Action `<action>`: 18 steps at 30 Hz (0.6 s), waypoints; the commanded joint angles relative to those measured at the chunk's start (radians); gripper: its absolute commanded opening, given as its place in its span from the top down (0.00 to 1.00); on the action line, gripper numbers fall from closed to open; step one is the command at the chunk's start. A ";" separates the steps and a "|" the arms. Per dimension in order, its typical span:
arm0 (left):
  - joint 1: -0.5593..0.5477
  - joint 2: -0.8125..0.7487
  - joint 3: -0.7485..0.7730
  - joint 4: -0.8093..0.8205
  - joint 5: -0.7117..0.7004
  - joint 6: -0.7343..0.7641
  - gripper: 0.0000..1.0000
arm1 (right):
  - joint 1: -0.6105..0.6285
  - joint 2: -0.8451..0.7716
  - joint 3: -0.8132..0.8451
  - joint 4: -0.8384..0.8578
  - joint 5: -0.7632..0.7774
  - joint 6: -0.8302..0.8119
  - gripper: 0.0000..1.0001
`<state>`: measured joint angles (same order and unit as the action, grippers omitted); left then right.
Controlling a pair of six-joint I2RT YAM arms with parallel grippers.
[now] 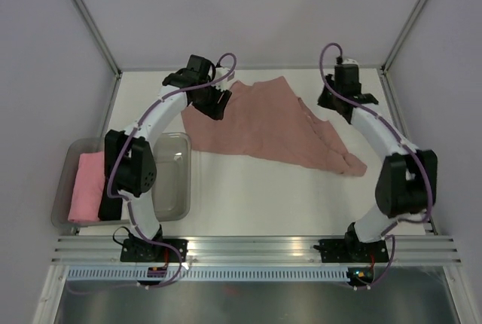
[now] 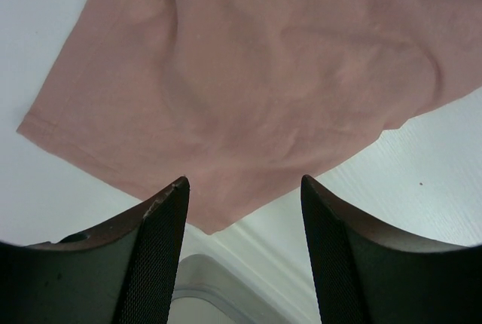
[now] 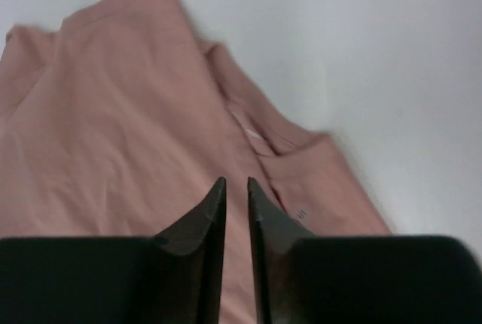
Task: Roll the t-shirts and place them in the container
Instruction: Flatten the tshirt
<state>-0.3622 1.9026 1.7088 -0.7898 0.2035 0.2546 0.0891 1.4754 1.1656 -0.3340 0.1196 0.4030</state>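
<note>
Top external shows the t-shirt (image 1: pixel 263 124) spread out for rolling. Left tool (image 2: pixel 242 182) wide open, right tool (image 3: pixel 236 181) barely parted, both empty.

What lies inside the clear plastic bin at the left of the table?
A bright pink rolled cloth lies in the clear plastic bin. The left arm covers the bin's middle, hiding that part.

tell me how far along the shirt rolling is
Done: one bright pink roll sits in the clear bin. In hand: the salmon t-shirt lies spread flat, unrolled; the left gripper is open over its edge, the right gripper above it, nothing visibly gripped. Left: rolling this shirt, not yet begun.
</note>
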 commanded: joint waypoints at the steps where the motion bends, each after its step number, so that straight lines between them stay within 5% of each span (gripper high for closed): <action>1: -0.001 -0.086 -0.012 -0.020 -0.052 -0.023 0.33 | 0.077 0.261 0.248 0.016 -0.202 -0.133 0.74; 5: 0.002 -0.123 -0.061 -0.031 -0.113 0.005 0.33 | 0.081 0.536 0.472 0.030 -0.218 -0.121 0.61; 10: 0.002 -0.148 -0.087 -0.031 -0.139 0.012 0.32 | 0.089 0.769 0.765 -0.042 -0.216 -0.119 0.59; 18: 0.002 -0.131 -0.094 -0.032 -0.179 0.029 0.32 | 0.089 0.881 0.767 -0.051 -0.201 -0.116 0.55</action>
<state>-0.3614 1.7992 1.6161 -0.8192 0.0570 0.2604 0.1783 2.3608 1.9350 -0.3874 -0.0792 0.2985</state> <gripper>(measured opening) 0.677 0.433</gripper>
